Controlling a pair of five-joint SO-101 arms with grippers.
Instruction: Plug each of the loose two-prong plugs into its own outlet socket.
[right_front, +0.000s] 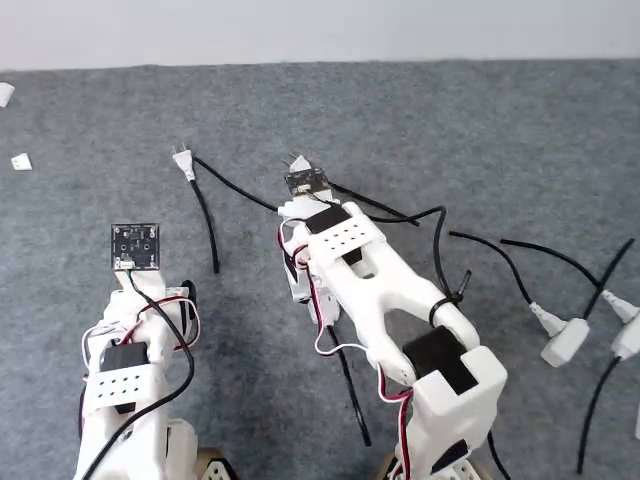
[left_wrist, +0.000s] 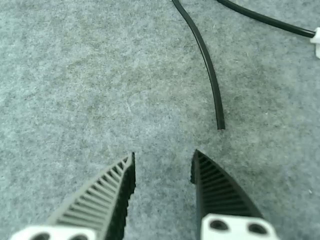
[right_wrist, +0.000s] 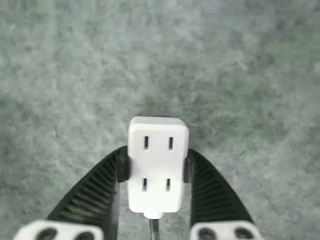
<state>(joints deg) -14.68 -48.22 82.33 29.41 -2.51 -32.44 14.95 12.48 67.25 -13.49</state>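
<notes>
Right hand (right_wrist: 156, 152) is clamped on the outlet socket (right_wrist: 158, 170); left hand (left_wrist: 164, 154) is spread apart; loose plug (right_front: 183, 160) lies ahead-right of it, prongs pointing away.

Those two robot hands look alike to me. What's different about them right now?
The left hand is open and empty; the right hand is closed on a white socket block. The left hand's fingers stand apart over bare carpet, a black cable end ahead; the right hand's fingers press the block's sides. Both have black ribbed fingers.
</notes>
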